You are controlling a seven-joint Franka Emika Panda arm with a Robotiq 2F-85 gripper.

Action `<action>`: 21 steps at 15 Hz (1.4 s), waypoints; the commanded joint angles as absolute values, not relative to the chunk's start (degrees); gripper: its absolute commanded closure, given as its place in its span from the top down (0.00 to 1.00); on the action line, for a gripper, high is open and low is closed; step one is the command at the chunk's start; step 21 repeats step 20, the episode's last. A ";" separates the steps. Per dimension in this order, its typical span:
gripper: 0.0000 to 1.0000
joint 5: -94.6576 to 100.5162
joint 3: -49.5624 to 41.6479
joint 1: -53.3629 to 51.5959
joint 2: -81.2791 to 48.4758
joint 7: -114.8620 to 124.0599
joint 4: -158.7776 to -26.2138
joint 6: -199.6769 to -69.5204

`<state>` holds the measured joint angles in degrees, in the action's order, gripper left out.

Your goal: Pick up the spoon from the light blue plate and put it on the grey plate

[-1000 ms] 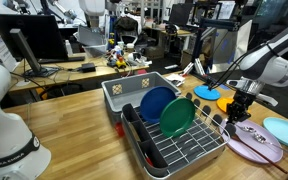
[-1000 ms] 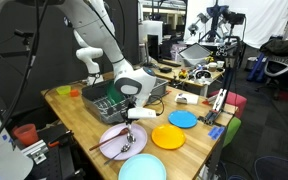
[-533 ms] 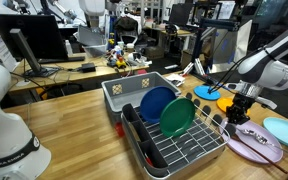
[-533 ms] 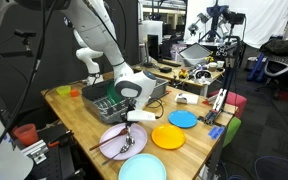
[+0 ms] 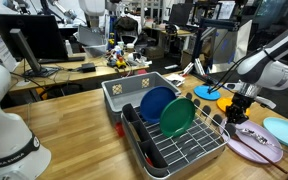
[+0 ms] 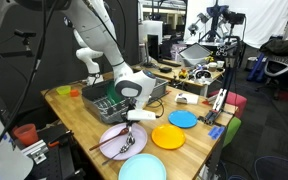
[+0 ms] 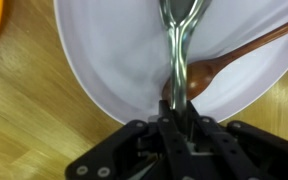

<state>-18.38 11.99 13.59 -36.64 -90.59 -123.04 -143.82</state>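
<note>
In the wrist view my gripper (image 7: 176, 120) is shut on the handle of the slim silvery spoon (image 7: 177, 50). The spoon reaches out over the pale lilac-grey plate (image 7: 104, 50), its bowl end cut off by the top edge. A longer dark brown utensil (image 7: 234, 55) lies on that plate, its bowl next to the spoon's handle. In both exterior views the gripper (image 5: 237, 112) (image 6: 134, 117) hangs low over the grey plate (image 5: 256, 148) (image 6: 109, 142). The light blue plate (image 5: 286, 130) (image 6: 142, 168) lies beside the grey one, with nothing visible on it.
An orange-yellow plate (image 6: 167, 136) and a smaller bright blue plate (image 6: 183, 119) lie beside the grey plate. A black dish rack (image 5: 184, 150) holds a dark blue plate (image 5: 155, 102) and a green plate (image 5: 176, 117); a grey bin (image 5: 134, 88) stands behind it. The table edge is close to the plates.
The gripper has shifted only slightly over the grey plate and still holds the spoon. Nothing else has moved.
</note>
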 commanded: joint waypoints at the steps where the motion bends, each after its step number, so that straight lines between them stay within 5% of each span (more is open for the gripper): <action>1: 0.46 -16.19 10.87 12.51 -36.88 -88.45 -122.72 -144.95; 9: 0.99 -11.14 9.25 12.02 -32.87 -83.34 -126.18 -148.35; 10: 0.83 -12.07 10.92 13.38 -35.33 -84.89 -123.62 -147.26; 13: 0.99 -11.42 10.39 13.30 -34.11 -84.00 -124.66 -147.26; 21: 0.99 -11.39 10.39 13.10 -34.03 -83.86 -124.84 -147.26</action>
